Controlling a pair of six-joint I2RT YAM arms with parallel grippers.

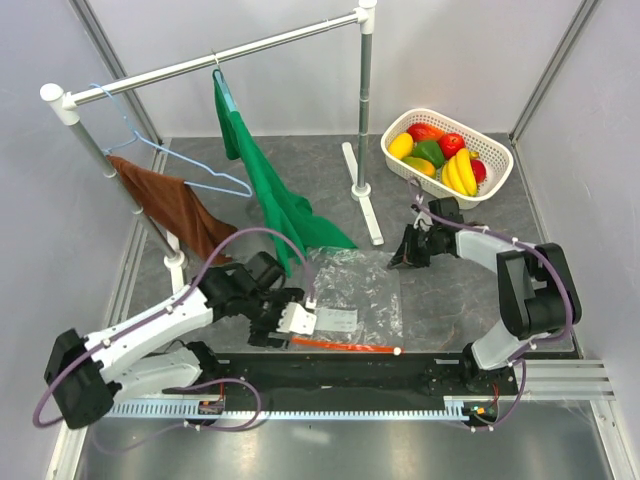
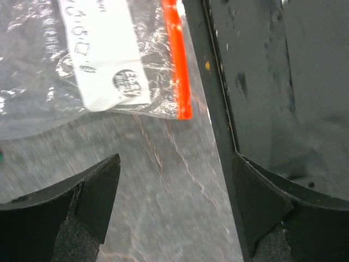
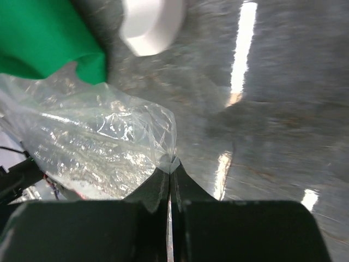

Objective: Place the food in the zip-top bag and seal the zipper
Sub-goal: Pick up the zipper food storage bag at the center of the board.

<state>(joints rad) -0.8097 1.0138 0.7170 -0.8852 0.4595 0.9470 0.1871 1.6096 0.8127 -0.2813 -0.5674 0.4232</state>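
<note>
Our right tool (image 3: 170,170) is clamped on a corner of the zip-top bag (image 1: 362,290) lying on the worktop (image 1: 450,300). Our left tool (image 2: 175,164) hangs spread apart beside the zipper (image 1: 345,345); the food (image 1: 440,155) sits in the basket (image 1: 494,181).

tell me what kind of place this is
Probably a robot lab cell: a walled-in table, left arm and right arm bolted at its near edge, a clothes rack and basket of toy fruit.

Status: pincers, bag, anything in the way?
Right pincer shut on zip-top bag corner. Left pincer open, near zipper. Food in basket. Green cloth hangs by bag's far edge.
</note>
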